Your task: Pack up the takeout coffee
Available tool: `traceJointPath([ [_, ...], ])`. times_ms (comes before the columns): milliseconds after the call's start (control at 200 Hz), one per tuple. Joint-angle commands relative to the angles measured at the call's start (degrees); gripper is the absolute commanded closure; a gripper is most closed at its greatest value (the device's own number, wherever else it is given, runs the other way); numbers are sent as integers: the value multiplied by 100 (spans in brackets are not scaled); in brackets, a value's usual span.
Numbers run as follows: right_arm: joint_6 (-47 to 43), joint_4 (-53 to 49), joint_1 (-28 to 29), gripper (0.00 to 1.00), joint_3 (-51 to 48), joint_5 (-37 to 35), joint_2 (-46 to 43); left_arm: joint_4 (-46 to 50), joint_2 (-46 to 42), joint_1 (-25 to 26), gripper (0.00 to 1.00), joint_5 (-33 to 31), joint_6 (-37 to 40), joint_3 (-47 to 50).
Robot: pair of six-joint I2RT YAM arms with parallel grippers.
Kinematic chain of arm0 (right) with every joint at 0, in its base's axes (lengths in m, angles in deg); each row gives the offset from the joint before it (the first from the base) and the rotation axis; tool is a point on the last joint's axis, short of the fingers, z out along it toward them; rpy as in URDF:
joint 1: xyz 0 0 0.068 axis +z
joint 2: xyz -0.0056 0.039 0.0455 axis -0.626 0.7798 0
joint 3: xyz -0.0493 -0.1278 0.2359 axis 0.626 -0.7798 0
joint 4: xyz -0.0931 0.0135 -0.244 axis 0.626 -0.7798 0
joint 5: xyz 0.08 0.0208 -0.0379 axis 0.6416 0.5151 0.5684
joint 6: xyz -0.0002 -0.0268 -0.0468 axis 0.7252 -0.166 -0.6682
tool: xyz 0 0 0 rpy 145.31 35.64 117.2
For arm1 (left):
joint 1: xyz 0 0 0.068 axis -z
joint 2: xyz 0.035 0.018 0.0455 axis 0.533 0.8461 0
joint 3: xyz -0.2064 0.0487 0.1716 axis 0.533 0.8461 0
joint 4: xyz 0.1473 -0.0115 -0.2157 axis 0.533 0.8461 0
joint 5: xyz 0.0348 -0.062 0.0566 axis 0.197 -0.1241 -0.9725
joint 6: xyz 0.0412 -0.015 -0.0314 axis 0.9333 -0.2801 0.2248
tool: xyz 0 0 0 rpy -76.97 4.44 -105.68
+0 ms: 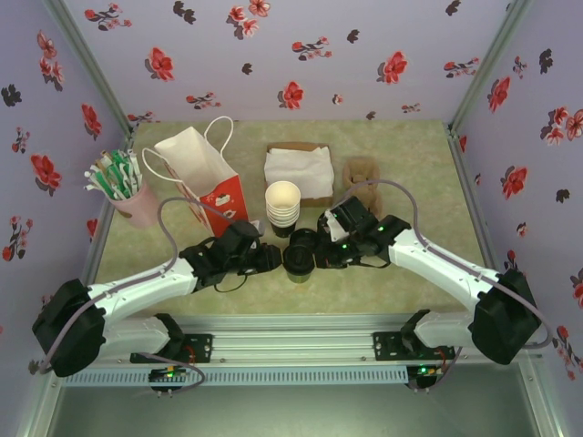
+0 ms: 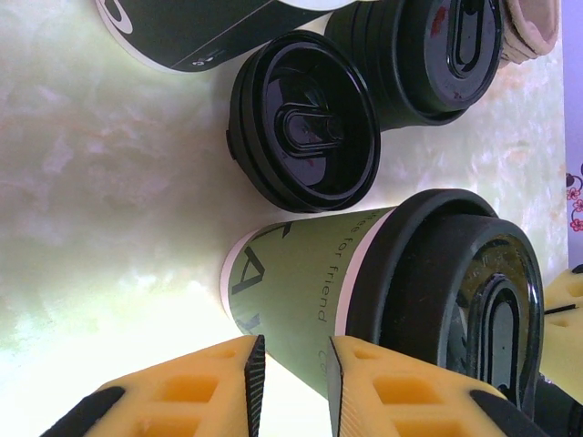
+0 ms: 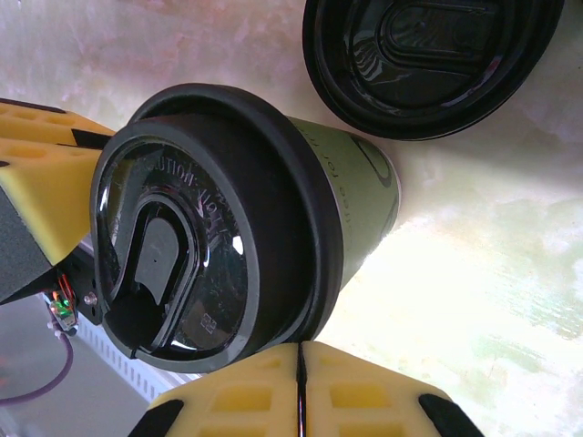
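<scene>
Left wrist view: green paper coffee cup [image 2: 301, 273] with black plastic lid [image 2: 428, 273] sits beyond left gripper [image 2: 293, 360], jaws narrowly apart. Right gripper [image 3: 301, 353] jaws pressed together beside the lid.

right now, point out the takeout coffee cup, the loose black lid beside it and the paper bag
takeout coffee cup [image 2: 301, 282]: left wrist view, its green side wall
loose black lid [image 2: 305, 127]: left wrist view, its sunken centre
paper bag [image 1: 196, 159]: top external view, its white side panel
</scene>
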Motion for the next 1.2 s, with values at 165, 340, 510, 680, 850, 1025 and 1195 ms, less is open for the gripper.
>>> traceJointPath([
  [165,52,-15,56,90,136,-83,-31,-250,-119,104,74,139,-83,131],
  [340,103,143,51,90,0,-45,37,-267,-98,138,74,131,-105,145],
  [510,48,-111,52,90,66,-215,-28,-226,-154,158,74,117,-127,149],
  [680,-109,-740,56,86,338,-637,-350,145,-490,165,70,-42,-116,22],
  [850,-235,-1257,49,72,577,-1069,-823,890,-980,182,58,-169,29,-303],
  [1025,-348,-1597,56,57,845,-1284,-1350,1910,-1792,230,52,-520,61,-669],
  [1195,-435,-1886,55,38,1137,-1446,-1781,2884,-2471,270,40,-757,222,-1251],
])
